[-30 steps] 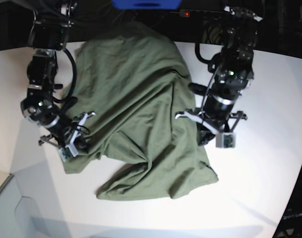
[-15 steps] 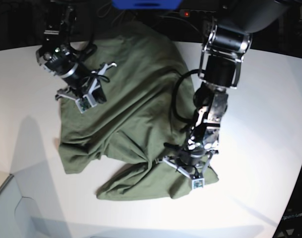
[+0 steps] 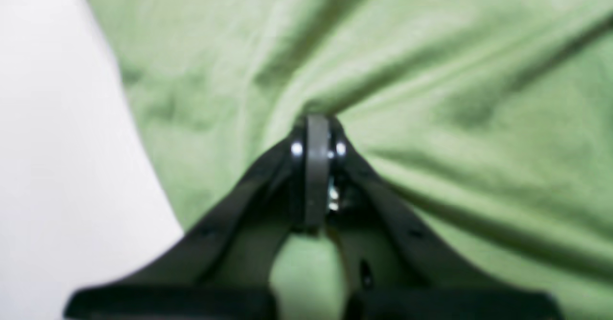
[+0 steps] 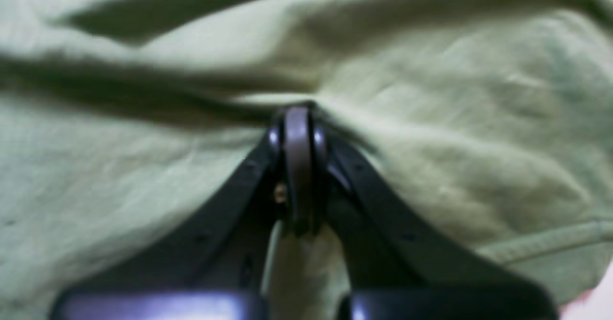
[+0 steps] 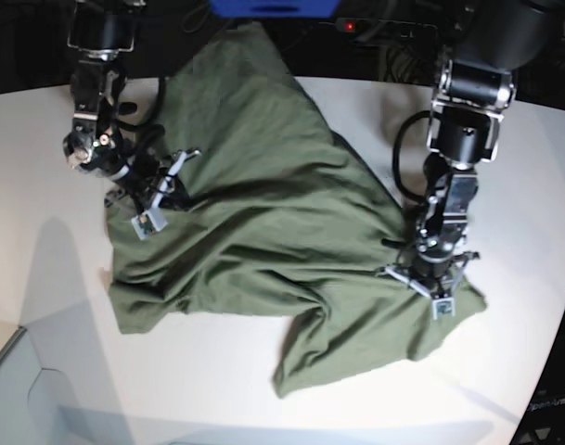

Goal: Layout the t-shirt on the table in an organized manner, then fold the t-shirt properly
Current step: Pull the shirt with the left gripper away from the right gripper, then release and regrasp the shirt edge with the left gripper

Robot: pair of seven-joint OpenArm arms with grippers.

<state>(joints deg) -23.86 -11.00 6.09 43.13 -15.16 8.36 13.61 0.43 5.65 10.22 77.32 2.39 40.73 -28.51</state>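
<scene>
The olive-green t-shirt [image 5: 263, 222] lies crumpled across the white table [image 5: 505, 371], with its far end reaching past the back edge. My left gripper [image 5: 429, 278] is shut on a pinch of the t-shirt near its right edge; the left wrist view shows the gripper [image 3: 316, 123] closed with cloth [image 3: 431, 95] drawn into folds at the tips. My right gripper [image 5: 157, 190] is shut on the t-shirt's left part; the right wrist view shows the gripper [image 4: 297, 114] closed on bunched cloth [image 4: 431, 142], with a hem [image 4: 550, 243] at lower right.
Bare white tabletop shows in the left wrist view [image 3: 57, 142]. A blue object [image 5: 273, 7] and dark equipment with a red light [image 5: 349, 25] sit beyond the table's back edge. The table's curved edge [image 5: 551, 362] runs at the right.
My left gripper has pulled the shirt's lower right part rightward and farther back. My right gripper shifted slightly down-left with the cloth. The shirt is now stretched wider between them.
</scene>
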